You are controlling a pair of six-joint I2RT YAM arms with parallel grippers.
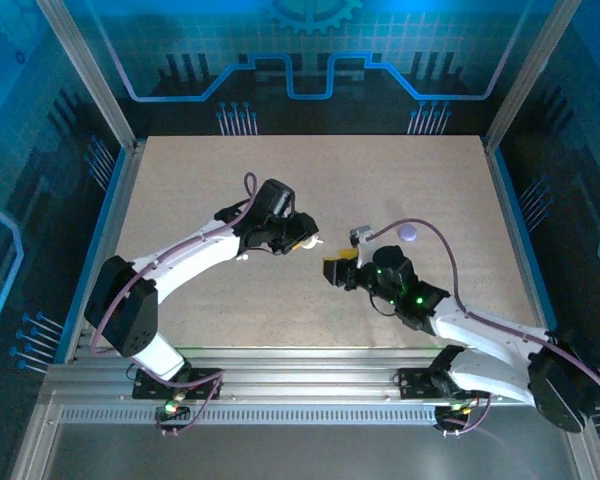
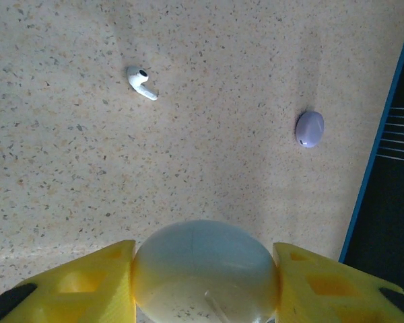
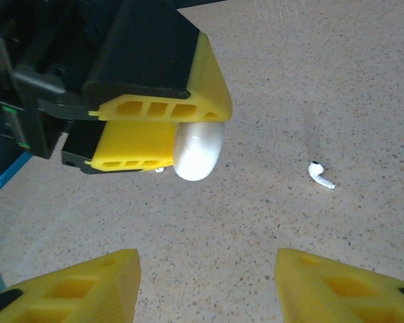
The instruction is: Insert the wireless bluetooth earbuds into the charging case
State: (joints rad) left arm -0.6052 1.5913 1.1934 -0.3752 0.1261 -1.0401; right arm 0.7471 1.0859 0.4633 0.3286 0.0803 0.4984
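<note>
Both arms reach in to mid-table, tips nearly facing each other. Left gripper point(image 2: 205, 286) is clamped on the white charging case point(image 2: 203, 252). Right gripper point(image 3: 205, 286) has its fingers apart, holding nothing. Two earbuds lie on the table, apart from both.

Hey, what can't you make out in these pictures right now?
Rounded white plastic charging case: open or closed unclear; the left wrist view's bottom edge cuts it, and in the right wrist view the yellow fingers of the left gripper cover much of it.
Tiny white stemmed earbuds: too small in the top view.
</note>
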